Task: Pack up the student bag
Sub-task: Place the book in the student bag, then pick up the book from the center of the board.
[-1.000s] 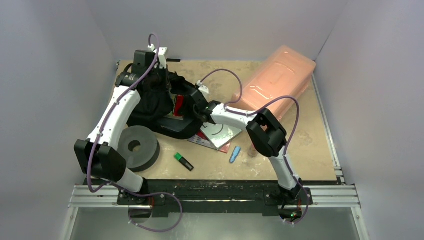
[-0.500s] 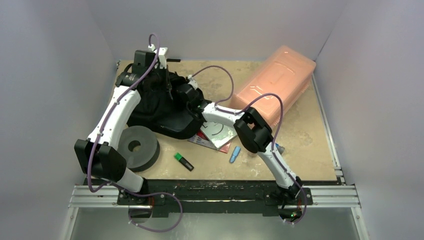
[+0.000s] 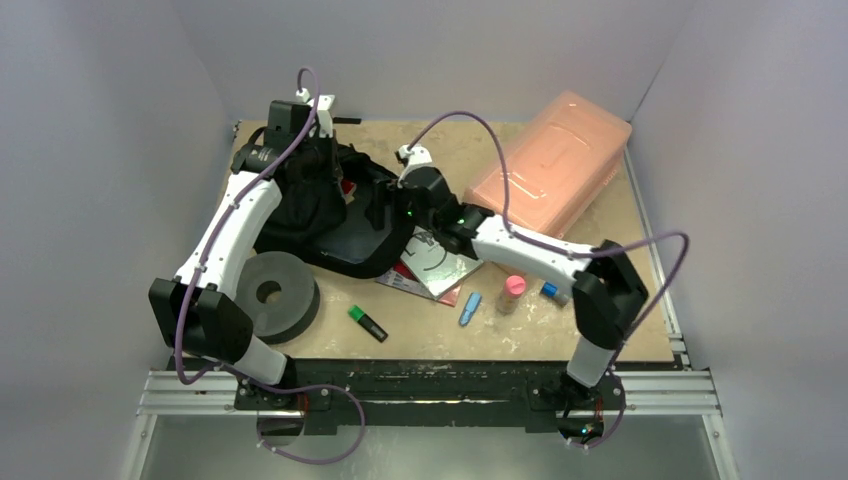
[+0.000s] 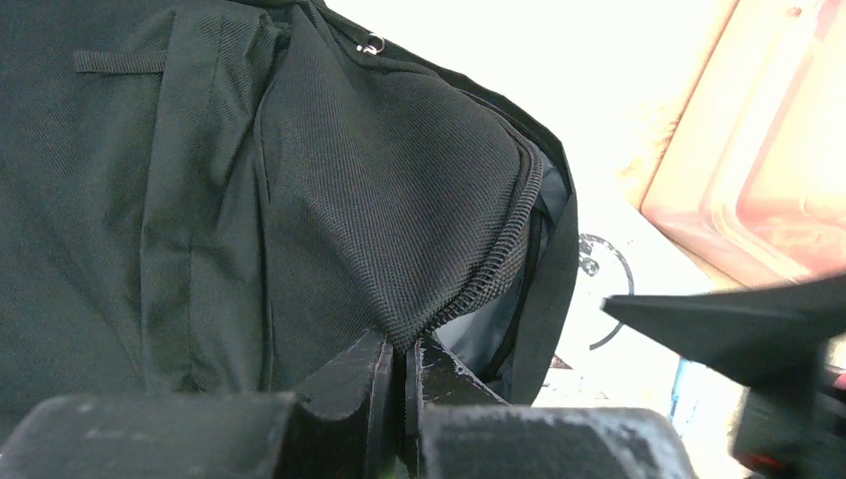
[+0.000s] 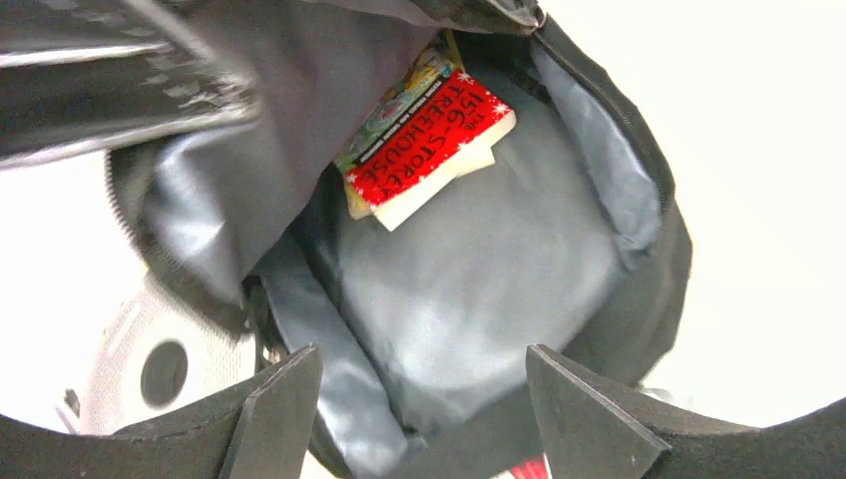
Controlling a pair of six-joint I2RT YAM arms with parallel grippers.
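The student bag (image 3: 310, 215), black and soft, lies at the back left of the table with its mouth held open. My left gripper (image 3: 328, 172) is shut on the bag's zipper edge (image 4: 469, 289) and lifts it; the jaws pinch the fabric (image 4: 404, 344). My right gripper (image 3: 385, 208) hovers open over the mouth, with nothing between its fingers (image 5: 424, 379). Inside, against the grey lining (image 5: 499, 269), lies a red-covered book (image 5: 429, 140).
A translucent pink box (image 3: 555, 160) stands at the back right. A dark grey foam ring (image 3: 272, 293) sits by the left arm. On the table lie a white booklet (image 3: 435, 265), a green highlighter (image 3: 367, 323), a blue item (image 3: 470, 308), a pink-capped bottle (image 3: 513, 290) and a small blue piece (image 3: 550, 290).
My right gripper pushed the red book deeper into the bag, then opened and left it inside. Its elbow swung right, uncovering the pink-capped bottle. The left arm stayed put.
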